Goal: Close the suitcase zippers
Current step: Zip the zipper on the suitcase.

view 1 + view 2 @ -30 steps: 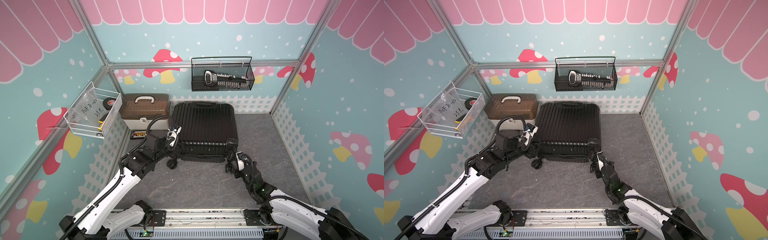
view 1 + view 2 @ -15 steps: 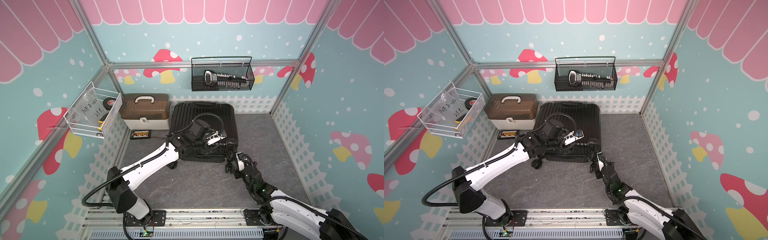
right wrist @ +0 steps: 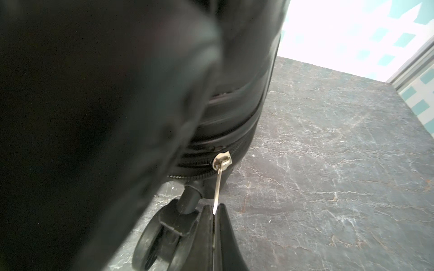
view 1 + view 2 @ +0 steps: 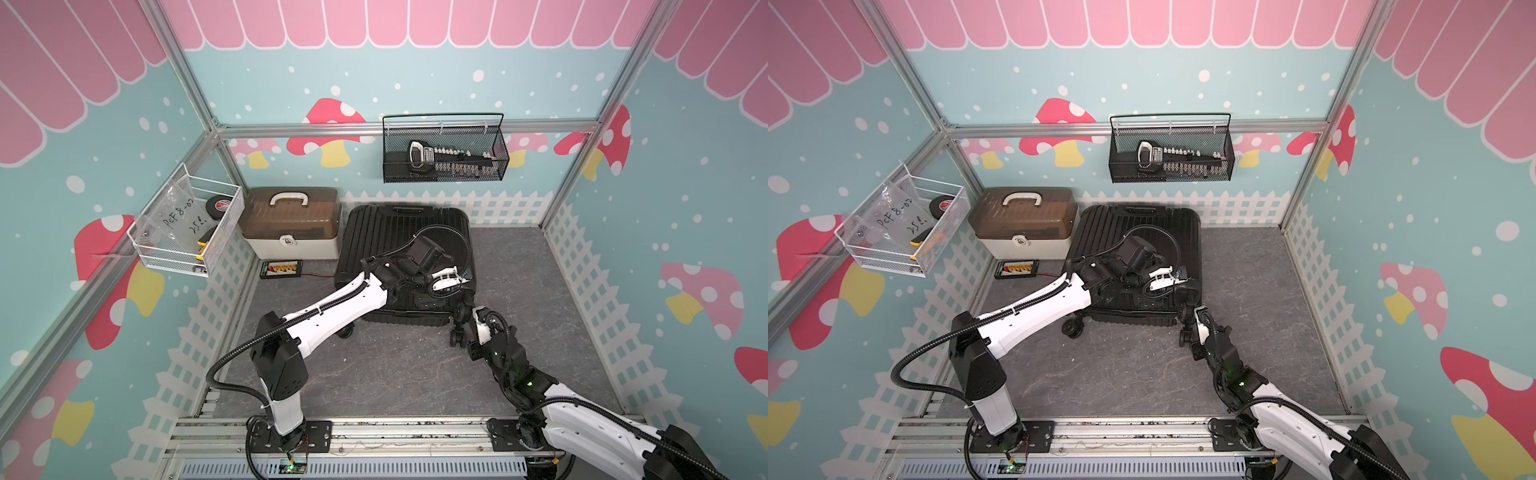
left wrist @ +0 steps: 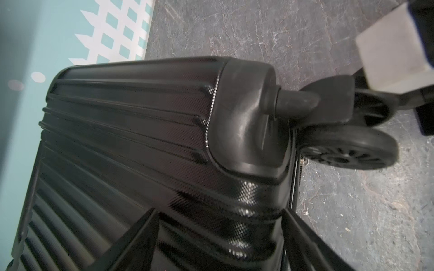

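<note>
Suitcase (image 4: 386,237): one, black and ribbed, lying flat on the grey floor (image 4: 395,374) at the far middle, shells together, just right of the box.
Wheels: two show along its near edge in the top views, a near-left wheel (image 4: 1072,328) and a near-right wheel (image 4: 456,340).
Zip track (image 3: 195,172): one black line round the seam between the shells.
Slider (image 3: 222,162): one, silver, at the near right corner, just above the wheel there.
Zip pull (image 3: 218,187): one thin metal tab, running from the slider into the right gripper (image 3: 214,208).
Right fingers (image 3: 204,234): two, pressed together, pinching the tab's tip.
Left gripper (image 5: 218,212): over the suitcase's near right part.
Left fingers (image 5: 138,239): two, spread wide, ribbed shell showing between them; whether they touch it I cannot tell.
Box (image 4: 291,224): one, white with a brown lid, far left.
Baskets: two, a black mesh basket (image 4: 444,149) on the far wall and a white wire basket (image 4: 187,232) on the left wall.
</note>
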Tool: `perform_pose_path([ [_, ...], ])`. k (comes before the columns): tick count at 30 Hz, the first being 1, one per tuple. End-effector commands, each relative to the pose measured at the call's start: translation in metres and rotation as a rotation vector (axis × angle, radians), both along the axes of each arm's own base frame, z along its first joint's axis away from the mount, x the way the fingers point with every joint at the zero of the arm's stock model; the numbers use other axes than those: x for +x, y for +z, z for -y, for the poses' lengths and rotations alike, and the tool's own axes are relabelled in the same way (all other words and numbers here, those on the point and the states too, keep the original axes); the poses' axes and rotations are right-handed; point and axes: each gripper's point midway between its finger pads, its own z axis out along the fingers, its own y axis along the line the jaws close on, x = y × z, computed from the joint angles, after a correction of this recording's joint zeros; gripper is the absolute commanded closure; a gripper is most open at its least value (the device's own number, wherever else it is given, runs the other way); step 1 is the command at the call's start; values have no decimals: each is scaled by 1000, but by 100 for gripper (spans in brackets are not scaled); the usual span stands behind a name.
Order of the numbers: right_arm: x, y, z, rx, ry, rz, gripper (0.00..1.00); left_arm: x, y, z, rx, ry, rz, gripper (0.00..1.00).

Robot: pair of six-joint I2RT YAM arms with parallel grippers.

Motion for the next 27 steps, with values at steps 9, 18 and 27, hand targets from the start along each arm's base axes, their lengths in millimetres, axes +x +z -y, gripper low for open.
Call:
perform_pose_path([
  [9, -21, 3, -29, 76, 202, -5, 100, 34, -14, 8, 47, 96, 68, 18],
  [18, -28, 7, -48, 89, 319, -4, 100, 33, -25, 14, 38, 83, 33, 18],
  [27, -24, 5, -47, 85, 294, -17, 100, 24, -10, 23, -25, 41, 8, 18],
])
